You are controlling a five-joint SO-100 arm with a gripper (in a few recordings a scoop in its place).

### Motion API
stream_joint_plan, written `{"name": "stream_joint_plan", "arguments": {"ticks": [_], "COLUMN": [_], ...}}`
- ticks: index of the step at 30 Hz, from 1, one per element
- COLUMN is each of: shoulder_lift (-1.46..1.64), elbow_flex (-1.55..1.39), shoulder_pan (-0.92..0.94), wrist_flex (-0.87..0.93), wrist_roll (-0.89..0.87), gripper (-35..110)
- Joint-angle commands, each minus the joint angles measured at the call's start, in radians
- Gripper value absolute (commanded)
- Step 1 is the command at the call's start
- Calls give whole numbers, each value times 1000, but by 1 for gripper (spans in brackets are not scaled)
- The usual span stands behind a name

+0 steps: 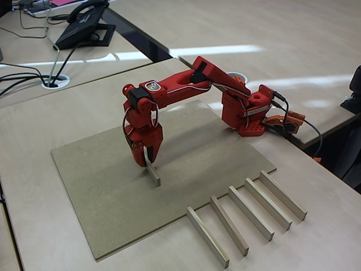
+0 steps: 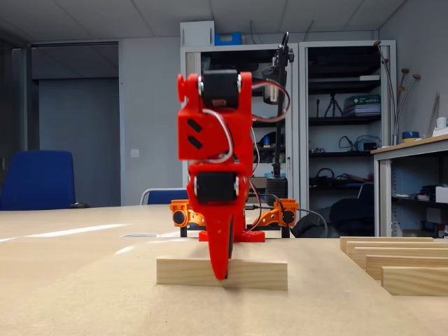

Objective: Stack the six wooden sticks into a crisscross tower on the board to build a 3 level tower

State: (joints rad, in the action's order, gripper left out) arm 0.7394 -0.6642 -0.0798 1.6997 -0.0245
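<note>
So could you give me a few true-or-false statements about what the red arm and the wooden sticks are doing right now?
1. The red two-finger gripper is down at one pale square wooden stick on the speckled brown fibreboard sheet. True.
2. Five more pale sticks lie side by side on the lighter tabletop, off the board. True.
3. A three-level tower already stands on the board. False: a single stick is on it, nothing stacked.
4. The stick at the gripper stands upright on its end. False: in the low fixed view it lies on its long narrow edge.
</note>
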Motion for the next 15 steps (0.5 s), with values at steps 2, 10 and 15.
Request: {"name": "stream_joint_plan", "arguments": {"ticks": [2, 10, 15], "shoulder_lift": [17, 11, 9], "elbow_flex": [20, 17, 6], "shoulder_pan": [-15, -18, -23], "wrist_flex": [17, 44, 63], "wrist_roll": [-14, -43, -61], "gripper": [11, 23, 30]}}
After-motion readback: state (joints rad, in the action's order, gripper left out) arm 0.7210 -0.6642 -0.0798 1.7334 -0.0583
